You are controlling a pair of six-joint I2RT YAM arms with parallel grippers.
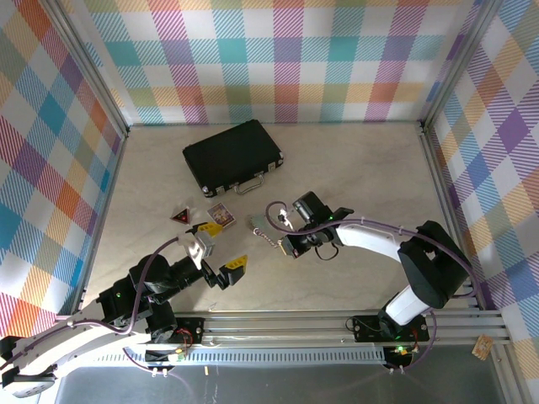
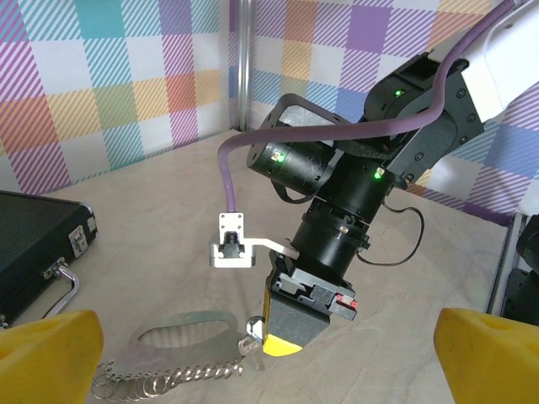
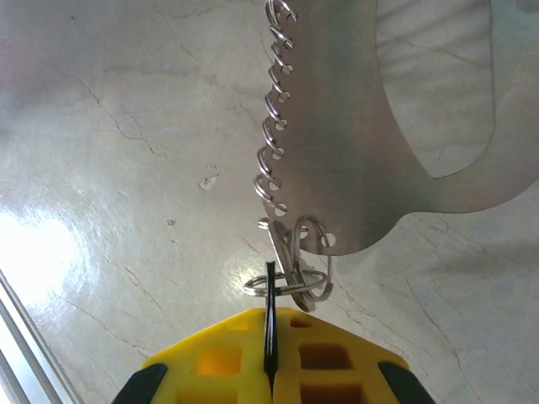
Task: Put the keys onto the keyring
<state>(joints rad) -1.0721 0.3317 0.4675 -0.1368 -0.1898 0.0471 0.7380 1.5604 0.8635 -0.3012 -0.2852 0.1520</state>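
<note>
Top view: the flat grey metal plate (image 1: pixel 259 225) is lying near the middle of the pale stone-look table (image 1: pixel 362 168). Its row of small steel rings (image 1: pixel 271 240) is slanting from far-left to near-right. The right gripper (image 1: pixel 284 244) is bearing down on the near-right end of that row. The left gripper (image 1: pixel 222 247) is hanging just left of the plate with its yellow tips spread wide around nothing. The black hard case (image 1: pixel 233 157) is sitting well apart toward the far side, and bare table is stretching to the right wall.

Left wrist view: this arm's yellow fingers (image 2: pixel 46 349) are standing far apart at the lower corners. Between them the right gripper is pointing steeply down at the plate's right end, where the ring row (image 2: pixel 168 379) is lying flat and running leftward.

Right wrist view: the yellow fingers (image 3: pixel 210 362) are pressing together on a thin dark strip (image 3: pixel 269 278) that reaches the round wire keyring (image 3: pixel 290 284); whether the strip is a key I cannot tell. The keyring is hanging at the plate's lower corner. The ring row is running up the frame, with open table lying to its left.
</note>
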